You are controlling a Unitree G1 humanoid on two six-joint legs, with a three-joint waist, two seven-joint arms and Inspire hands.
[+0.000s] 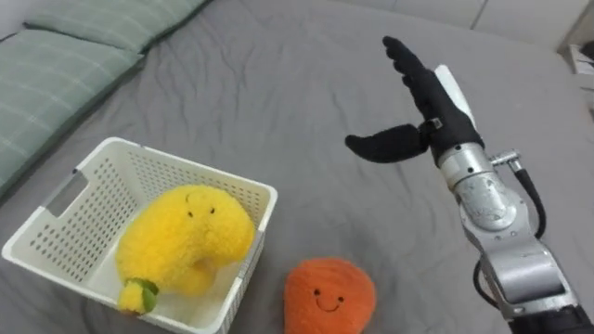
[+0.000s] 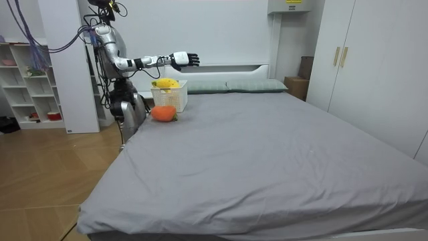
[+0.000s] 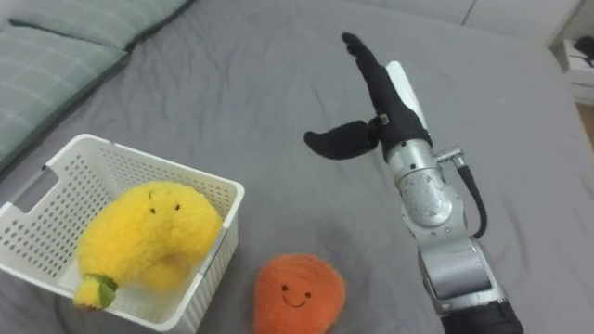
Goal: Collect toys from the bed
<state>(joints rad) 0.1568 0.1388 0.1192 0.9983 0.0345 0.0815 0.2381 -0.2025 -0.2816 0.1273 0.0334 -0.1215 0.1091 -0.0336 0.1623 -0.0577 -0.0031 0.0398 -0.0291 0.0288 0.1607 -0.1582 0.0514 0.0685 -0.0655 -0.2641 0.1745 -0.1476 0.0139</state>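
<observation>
Yellow plush toy (image 1: pixel 186 237) with a stitched face sits inside the white plastic basket (image 1: pixel 58 215), filling most of it, its green-tipped end down at the near wall. Orange plush toy (image 1: pixel 329 295) with a smiley face lies on the grey bed (image 1: pixel 278 83) just outside the basket's right corner; I can't tell whether the two touch. Right hand (image 1: pixel 434 102) is out over the sheet, beyond and to the right of the orange toy and well apart from both toys. Its fingers (image 1: pixel 401 57) are straight and held together pointing away from me, the thumb (image 1: pixel 379 145) is splayed out toward the basket side, and it holds nothing. Green checked pillows (image 1: pixel 56 83) lie at the head of the bed, past the basket on my left. In the room view I see the robot standing at the bedside near the pillow end, that arm held level over the mattress, with a white shelf unit (image 2: pixel 30 84) behind it and a wardrobe (image 2: pixel 361 60) across the bed.
</observation>
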